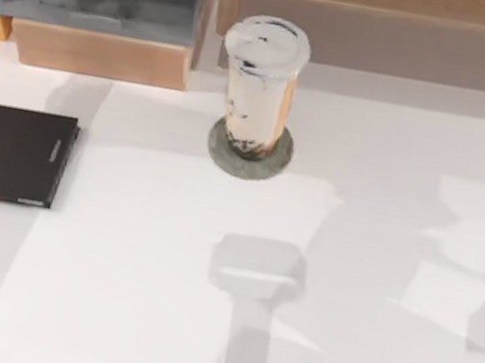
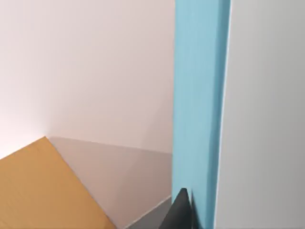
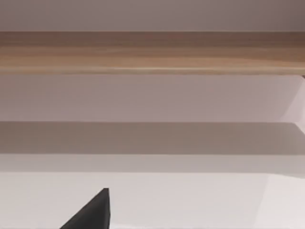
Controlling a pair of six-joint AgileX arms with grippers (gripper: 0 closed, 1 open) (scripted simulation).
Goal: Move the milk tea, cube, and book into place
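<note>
black book (image 1: 7,153) cut off at the top view's left edge, light-blue book (image 2: 198,109) cropped by the left wrist view's edges

1. Milk tea (image 1: 259,82): clear, glossy plastic cup under a white, smooth plastic lid.
2. Coaster (image 1: 248,156): matt grey disc with a faintly mottled face.
3. Black book (image 1: 7,153): matt dark cover with red print.
4. Table (image 1: 131,293): smooth, matt white top.
5. Shelf board (image 3: 152,52): pale wood with fine lengthwise grain, satin finish.
6. Book (image 2: 198,109): smooth, matt light-blue cover, touching the left gripper's dark matt fingertip (image 2: 180,212).
</note>
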